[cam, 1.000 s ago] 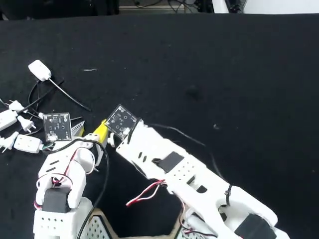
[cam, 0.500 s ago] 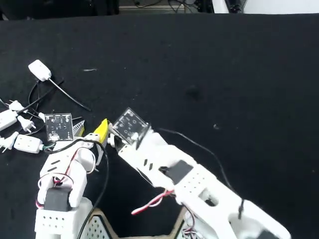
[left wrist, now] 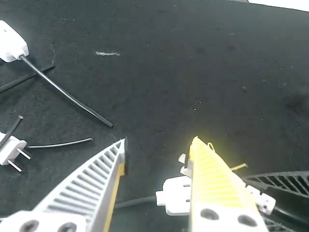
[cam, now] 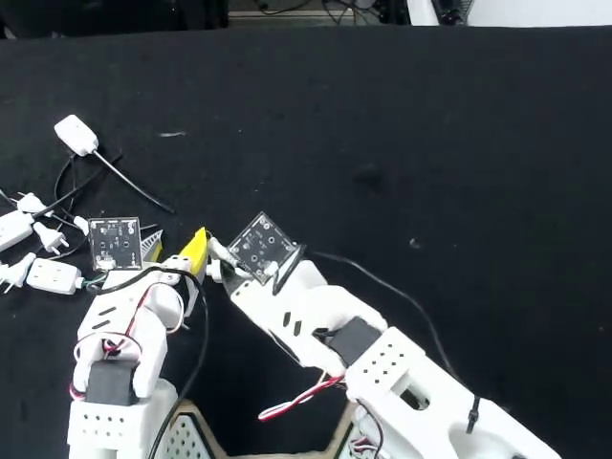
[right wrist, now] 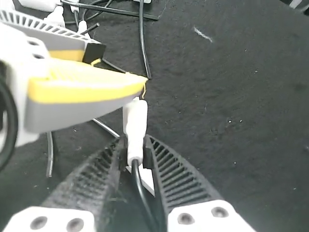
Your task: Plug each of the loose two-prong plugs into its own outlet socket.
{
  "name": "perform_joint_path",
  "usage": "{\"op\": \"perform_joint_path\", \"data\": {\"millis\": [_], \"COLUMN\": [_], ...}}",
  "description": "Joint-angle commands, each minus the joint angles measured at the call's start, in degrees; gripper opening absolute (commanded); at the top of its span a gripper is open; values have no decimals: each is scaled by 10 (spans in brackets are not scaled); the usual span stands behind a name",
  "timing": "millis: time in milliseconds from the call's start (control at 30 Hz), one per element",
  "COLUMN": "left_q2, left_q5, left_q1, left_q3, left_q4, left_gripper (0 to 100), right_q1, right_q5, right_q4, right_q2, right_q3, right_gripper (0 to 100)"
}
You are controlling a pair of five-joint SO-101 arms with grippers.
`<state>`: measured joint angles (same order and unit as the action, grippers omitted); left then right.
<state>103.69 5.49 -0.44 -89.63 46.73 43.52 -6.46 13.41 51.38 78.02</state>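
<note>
my right gripper (right wrist: 134, 141) is clamped tight on a white plug (right wrist: 135, 116). its 2 black fingers (right wrist: 104, 166) press on the plug's sides near the cord end, and the black cord (right wrist: 140, 193) runs back between them toward the wrist. the plug's front end sticks out past the fingertips, right at the tip of the left arm's yellow finger (right wrist: 82, 89). i cannot tell if they touch. i cannot make out the prongs, or whether the plug is off the table.

my left gripper (left wrist: 159, 141) is spread wide with nothing in it. in its wrist view the grey finger (left wrist: 91, 183) and the yellow one stand well apart over the black table (cam: 430, 143). the held plug shows low beside the yellow finger, partly behind it.

in the high view the 2 grippers meet at the near left of the table. the right arm lies across from the lower right, and the left arm comes up from the lower left.

just left of the left gripper is a cluster of loose white pieces and black cords:
- a small 2-prong plug (cam: 48, 237)
- a white block (cam: 53, 275) below it
- another white piece (cam: 13, 229) at the table's left edge

farther back lies a white adapter (cam: 76, 135), with a thin black lead (cam: 134, 189) running from it toward the grippers. i cannot tell which of these pieces are sockets.
</note>
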Motion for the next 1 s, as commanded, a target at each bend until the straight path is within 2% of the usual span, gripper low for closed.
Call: {"op": "perform_joint_path", "data": {"millis": [0, 533, 700, 967], "left_q2": [-3, -4, -4, -4], "left_q5": [-10, -11, -11, -11], "left_q1": [8, 9, 46, 46], "left_q3": [-4, -12, -15, -15], "left_q4": [-7, -6, -4, -4], "left_gripper": [220, 220, 220, 220], "right_q1": [8, 5, 4, 4], "right_q5": [21, 21, 21, 21], "right_q4": [-3, -3, -3, -3], "right_q2": [24, 27, 27, 27], "right_q3": [-10, -11, -11, -11], "right_gripper": [11, 11, 11, 11]}}
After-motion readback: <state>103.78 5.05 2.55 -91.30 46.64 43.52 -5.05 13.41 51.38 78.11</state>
